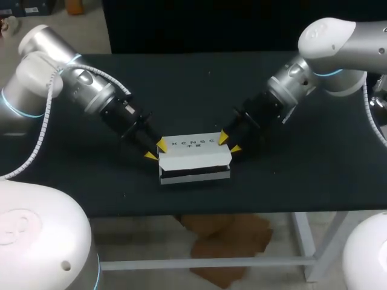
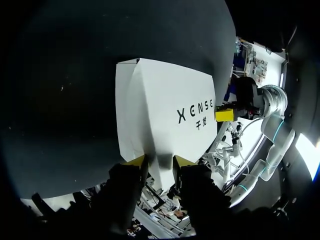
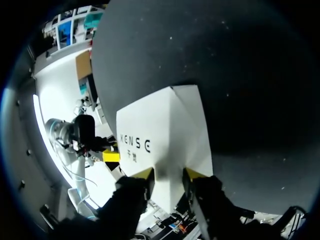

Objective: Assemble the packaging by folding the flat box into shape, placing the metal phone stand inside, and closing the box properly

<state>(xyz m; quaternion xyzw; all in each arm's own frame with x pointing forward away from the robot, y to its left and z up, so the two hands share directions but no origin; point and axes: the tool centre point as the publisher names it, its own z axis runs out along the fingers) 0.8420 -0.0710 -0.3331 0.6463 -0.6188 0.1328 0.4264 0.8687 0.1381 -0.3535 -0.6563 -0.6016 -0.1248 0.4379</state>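
In the head view, the white box (image 1: 195,154) is lying at the centre of the frame on the black table (image 1: 302,181). The left gripper (image 1: 155,150) is gripping its left end and the right gripper (image 1: 229,143) its right end. A dark slit is showing under the lid, so I judge the closing step is in hand.

In the left wrist view, both tips are pinching the box's end.

In the right wrist view, the same is happening at the opposite end. The next move is calling for an even press downward.
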